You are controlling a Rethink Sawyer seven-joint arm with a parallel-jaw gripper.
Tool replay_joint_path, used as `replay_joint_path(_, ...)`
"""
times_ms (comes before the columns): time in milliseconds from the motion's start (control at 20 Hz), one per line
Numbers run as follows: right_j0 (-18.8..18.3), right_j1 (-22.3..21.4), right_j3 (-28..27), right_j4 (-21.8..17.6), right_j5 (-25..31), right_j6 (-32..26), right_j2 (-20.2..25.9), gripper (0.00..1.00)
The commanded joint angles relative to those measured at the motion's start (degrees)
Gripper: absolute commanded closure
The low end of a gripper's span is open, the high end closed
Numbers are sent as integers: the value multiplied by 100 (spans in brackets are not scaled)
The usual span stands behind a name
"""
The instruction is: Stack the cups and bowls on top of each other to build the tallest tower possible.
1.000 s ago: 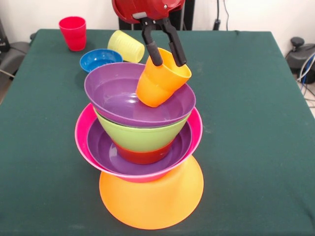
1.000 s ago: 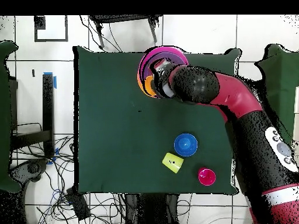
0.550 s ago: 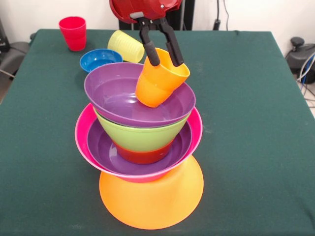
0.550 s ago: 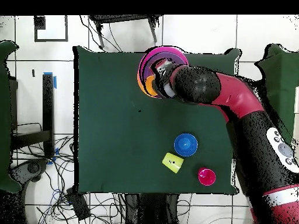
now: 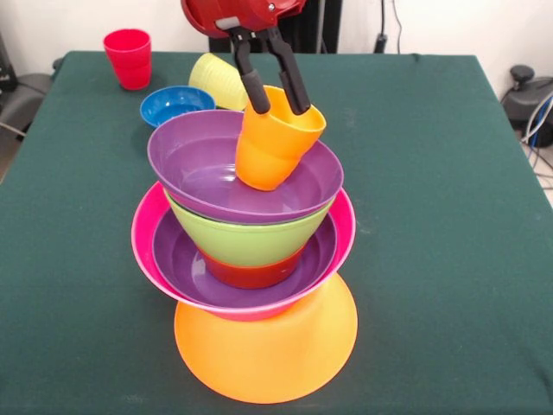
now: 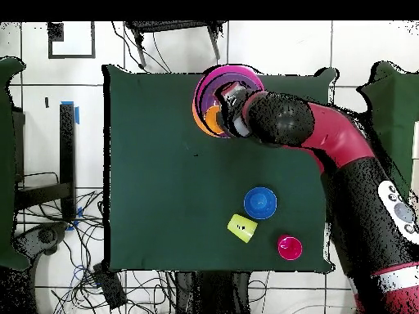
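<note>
At far left we see the red cup (image 5: 128, 57) standing upright, with the small blue bowl (image 5: 175, 104) and the pale yellow cup (image 5: 221, 81), lying on its side, to its right. Nearer us rises the tower (image 5: 251, 251) on its upturned orange bowl (image 5: 266, 350). Our gripper (image 5: 276, 98) pinches the rim of the orange cup (image 5: 274, 143), tilted inside the top purple bowl (image 5: 203, 160).

The tower (image 5: 251, 251) crowds the near middle of the green worktop (image 5: 432, 216), its whole right side lying open; a blue bowl (image 5: 175, 104), a pale yellow cup (image 5: 221, 81) on its side and a red cup (image 5: 129, 58) block the far-left corner.
</note>
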Motion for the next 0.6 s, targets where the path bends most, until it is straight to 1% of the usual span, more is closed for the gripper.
replay_joint_path(50,45,23,98,-255,447,-642,-236,0)
replay_joint_path(300,59,74,-9,-257,525,-686,-241,0)
replay_joint_path(550,28,80,11,-255,569,-735,-225,0)
replay_joint_path(600,-4,70,87,-250,549,-739,-212,0)
